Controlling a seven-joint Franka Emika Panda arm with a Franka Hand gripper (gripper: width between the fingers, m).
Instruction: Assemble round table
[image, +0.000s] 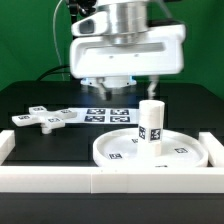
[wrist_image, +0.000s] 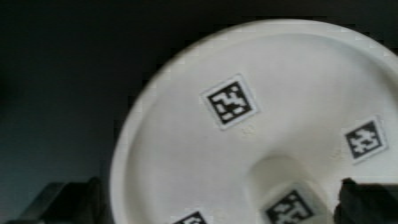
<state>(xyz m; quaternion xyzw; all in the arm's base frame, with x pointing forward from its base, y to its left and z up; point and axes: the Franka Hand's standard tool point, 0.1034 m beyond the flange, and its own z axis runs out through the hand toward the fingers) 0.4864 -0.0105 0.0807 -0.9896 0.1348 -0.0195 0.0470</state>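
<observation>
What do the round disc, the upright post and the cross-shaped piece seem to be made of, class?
Round disc: probably moulded white plastic; smooth, faint sheen on its raised rim. Post: seemingly the same plastic; even white, clean edges. Cross-shaped piece: likely plastic too; uniform white, flat arms. Their square tags look printed or stuck on.

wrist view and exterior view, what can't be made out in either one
- Wrist view: round disc cut off by the frame edge; fingertips dark, blurred.
- Exterior view: disc's front rim hidden behind the border rail.
- Exterior view: post's foot too small to tell if it is fastened or just standing.
- Exterior view: tags too small to read.
</observation>
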